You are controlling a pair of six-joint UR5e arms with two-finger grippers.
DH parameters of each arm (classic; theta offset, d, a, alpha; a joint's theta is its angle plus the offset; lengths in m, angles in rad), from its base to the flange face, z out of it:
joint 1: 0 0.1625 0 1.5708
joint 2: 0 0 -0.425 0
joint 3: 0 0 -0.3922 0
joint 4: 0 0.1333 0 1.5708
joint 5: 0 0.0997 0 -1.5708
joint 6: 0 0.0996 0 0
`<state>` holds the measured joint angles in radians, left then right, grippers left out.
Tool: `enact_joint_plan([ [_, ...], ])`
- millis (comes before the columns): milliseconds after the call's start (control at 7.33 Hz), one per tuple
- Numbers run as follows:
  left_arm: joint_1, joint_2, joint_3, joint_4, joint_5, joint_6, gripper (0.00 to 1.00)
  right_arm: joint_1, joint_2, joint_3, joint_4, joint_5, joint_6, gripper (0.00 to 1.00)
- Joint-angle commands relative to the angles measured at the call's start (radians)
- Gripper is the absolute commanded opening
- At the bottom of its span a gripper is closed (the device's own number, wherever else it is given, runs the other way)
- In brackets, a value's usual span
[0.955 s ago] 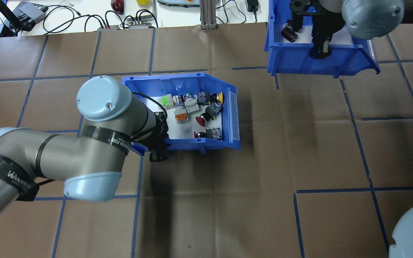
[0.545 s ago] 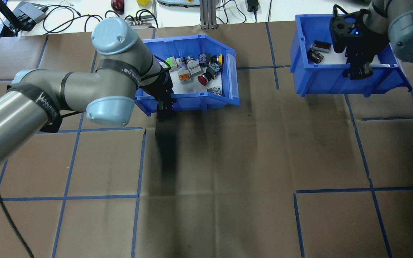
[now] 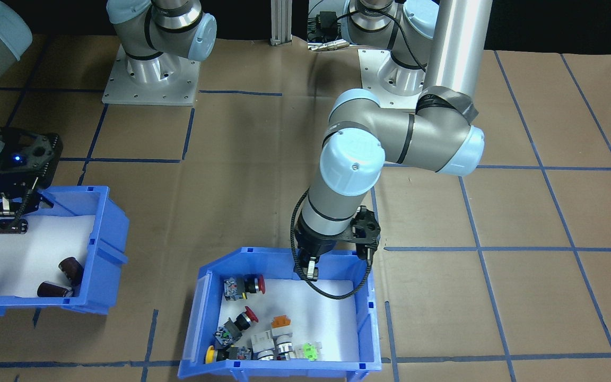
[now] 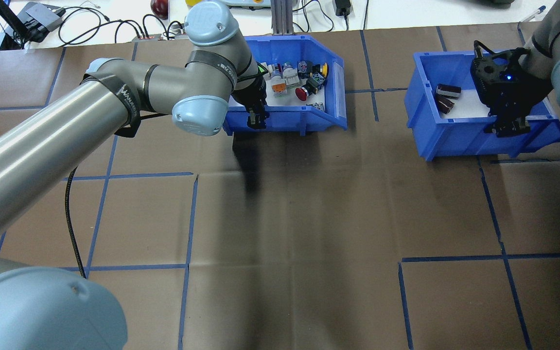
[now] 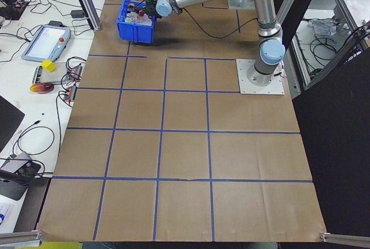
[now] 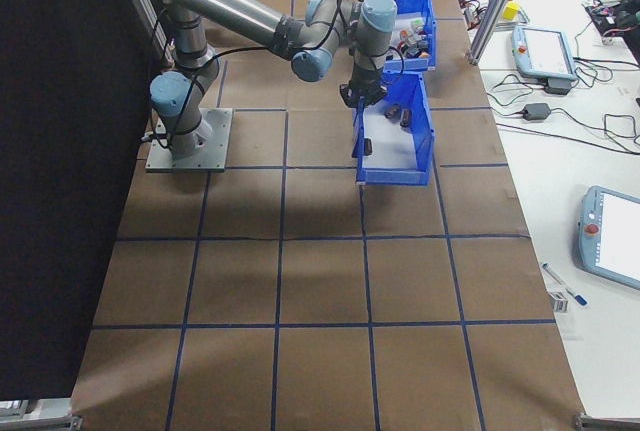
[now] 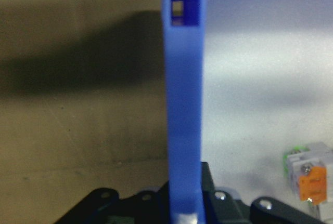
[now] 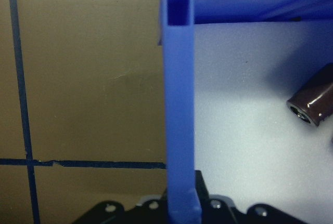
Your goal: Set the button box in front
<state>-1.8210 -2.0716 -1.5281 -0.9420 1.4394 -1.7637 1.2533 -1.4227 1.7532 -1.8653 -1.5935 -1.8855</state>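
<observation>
**Both bins gripped by the rim**

Up front, in the front-facing view, we see the button box [image 3: 279,323] at the operators' edge of the table, its white liner scattered with small switches [image 3: 244,318]. Our left gripper [image 3: 313,268] straddles the box's wall on the robot's side. The second blue bin [image 3: 40,254] with its brown cylinders [image 3: 61,276] sits well apart, under the right gripper [image 3: 11,212].

From overhead, the button box [image 4: 304,87] lies at the far edge of the brown paper, the left gripper [image 4: 256,116] clamped on its near wall. The right gripper [image 4: 508,127] pinches the other bin's near wall in the same way.

On the left wrist camera, a blue wall [image 7: 184,104] runs straight up between the fingers – jaws closed on it. The right wrist camera shows the same – a blue wall [image 8: 179,104] clamped, one brown cylinder [image 8: 312,104] on the liner beside it.
</observation>
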Motion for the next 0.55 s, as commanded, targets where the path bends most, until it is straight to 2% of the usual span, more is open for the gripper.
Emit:
enact_joint_plan([
  [0,-0.041,-0.036,0.016,0.008,0.003,-0.019,0.00,0.000,-0.007,0.017,-0.002,0.000,0.005,0.07],
  [409,-0.061,-0.053,0.020,0.011,-0.002,-0.048,0.00,0.002,-0.039,0.045,-0.002,-0.002,0.012,0.07],
])
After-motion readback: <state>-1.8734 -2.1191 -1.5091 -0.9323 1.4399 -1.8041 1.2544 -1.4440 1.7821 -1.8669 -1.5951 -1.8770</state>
